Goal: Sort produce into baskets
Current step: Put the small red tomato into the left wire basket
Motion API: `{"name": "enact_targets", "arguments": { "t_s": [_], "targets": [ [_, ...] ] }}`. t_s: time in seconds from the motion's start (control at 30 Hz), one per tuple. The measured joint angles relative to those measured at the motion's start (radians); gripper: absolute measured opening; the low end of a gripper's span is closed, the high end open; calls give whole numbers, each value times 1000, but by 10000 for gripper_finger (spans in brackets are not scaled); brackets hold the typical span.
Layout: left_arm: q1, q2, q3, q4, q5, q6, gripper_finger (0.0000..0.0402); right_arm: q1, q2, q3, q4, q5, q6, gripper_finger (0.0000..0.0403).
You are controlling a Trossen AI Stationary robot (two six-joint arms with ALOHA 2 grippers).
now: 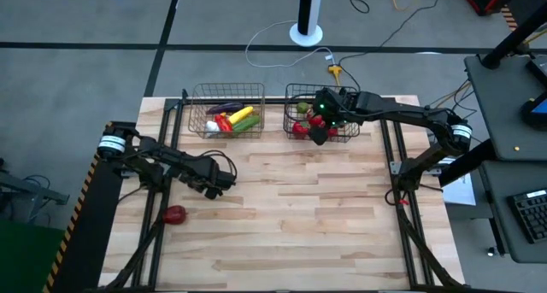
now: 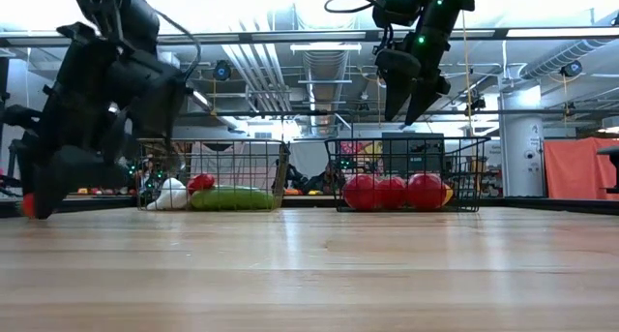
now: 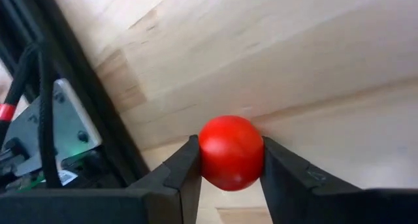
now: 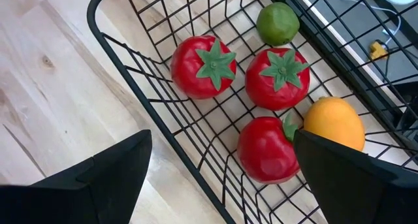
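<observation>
A red tomato (image 3: 230, 152) lies on the wooden table (image 1: 291, 216) near its left edge, beside the frame's dark strut (image 3: 98, 106); in the high view my left gripper hides the tomato. My left gripper (image 3: 230, 185) is down at it, shut on it. My right gripper (image 4: 222, 178) hangs open above the dark wire basket (image 1: 323, 95), touching nothing. That basket holds three tomatoes (image 4: 202, 66), a lime (image 4: 277, 23) and an orange (image 4: 333, 123). The copper basket (image 1: 198, 95) holds corn, eggplant, pepper and garlic. My left gripper pinches the tomato between its two fingers, one finger (image 3: 186, 168) on each of the round sides (image 3: 204, 155). The fingers slant steeply down at it. The tomato looks to be resting on the table; in the low view only a red sliver (image 2: 27, 204) shows beneath the gripper.
Both baskets stand side by side at the table's far edge. The frame's struts (image 1: 158, 208) run along the left and right sides. The wide middle and near part of the boards carries nothing else.
</observation>
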Motion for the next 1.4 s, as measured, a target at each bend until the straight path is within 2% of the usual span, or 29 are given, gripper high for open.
{"name": "enact_targets", "arguments": {
  "t_s": [0.2,0.33,0.5,0.6,0.77,0.9,1.07,1.27,1.4],
  "targets": [
    [-28,0,128,-64,-18,62,116,0,0,0,0,0,0,364],
    [-52,-2,256,-119,-76,163,115,0,0,0,0,0,0,364],
    [-72,-26,440,-147,-315,363,115,0,0,0,0,0,0,364],
    [-62,-54,540,-139,-425,496,114,8,0,0,-1,0,9,364],
    [4,-120,653,-88,-518,723,114,53,-26,0,-2,0,38,364],
    [98,-193,663,66,-484,951,114,100,-59,0,-2,0,65,364],
    [270,-256,613,276,-277,1154,114,160,-109,0,-2,0,103,364],
    [499,-230,571,394,-104,1194,114,210,-146,0,-1,8,132,364],
    [619,-161,565,392,-81,1175,114,220,-147,0,-1,8,145,364]
  ]
}}
